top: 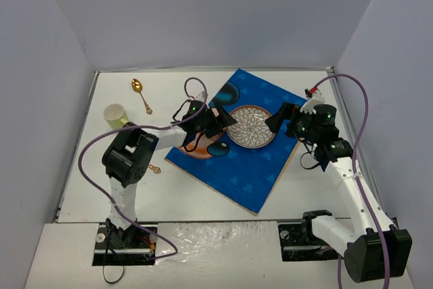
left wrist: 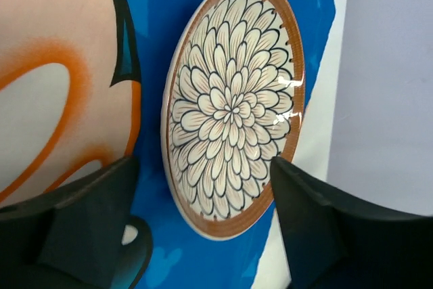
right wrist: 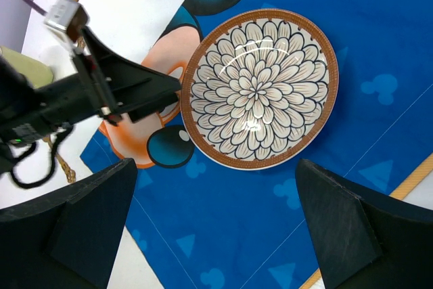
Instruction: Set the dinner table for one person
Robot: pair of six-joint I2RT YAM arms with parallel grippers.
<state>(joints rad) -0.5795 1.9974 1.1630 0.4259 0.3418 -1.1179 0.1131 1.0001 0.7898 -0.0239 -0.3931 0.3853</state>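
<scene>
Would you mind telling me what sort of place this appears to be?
Probably a robot test cell: plain grey walls enclose a matte-white rectangular tabletop, and two white-and-black robot arms stand at its near edge, reaching toward a brown-rimmed floral plate.

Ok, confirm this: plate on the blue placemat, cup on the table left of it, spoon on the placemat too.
Not quite. The spoon lies on the bare table, left of the placemat, not on it; the top view shows this. The plate on the placemat and the cup on the table are as you said.
</scene>
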